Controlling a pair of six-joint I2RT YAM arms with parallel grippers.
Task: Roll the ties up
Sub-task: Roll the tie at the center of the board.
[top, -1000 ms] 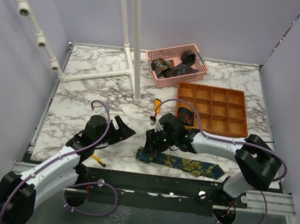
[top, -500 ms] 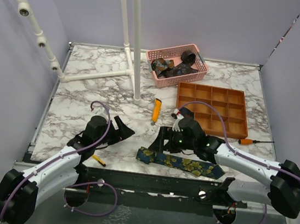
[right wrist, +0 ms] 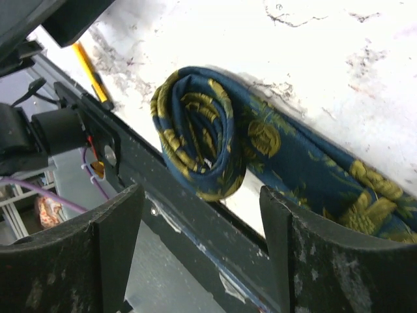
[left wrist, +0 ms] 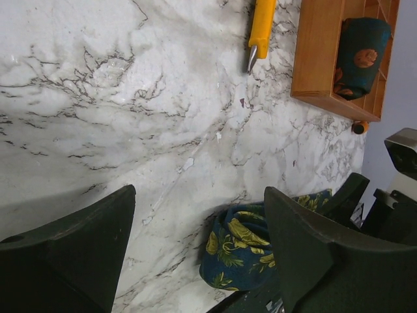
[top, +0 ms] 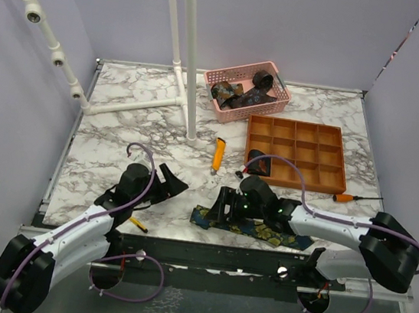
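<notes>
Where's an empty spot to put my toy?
Bare marble lies between the white pipe frame and the left end effector, and right of the pink basket behind the orange tray. Crowded: near edge, floral tie and right end effector.

You have a marbled white table (top: pixel 119 137). On it stand a pink basket (top: pixel 246 67) at the far side and an orange divided tray (top: pixel 299 123) just nearer. A yellow utility knife (top: pixel 218 153) lies left of the tray. A floral tie (right wrist: pixel 202 130) lies along the near edge, its left end coiled.
</notes>
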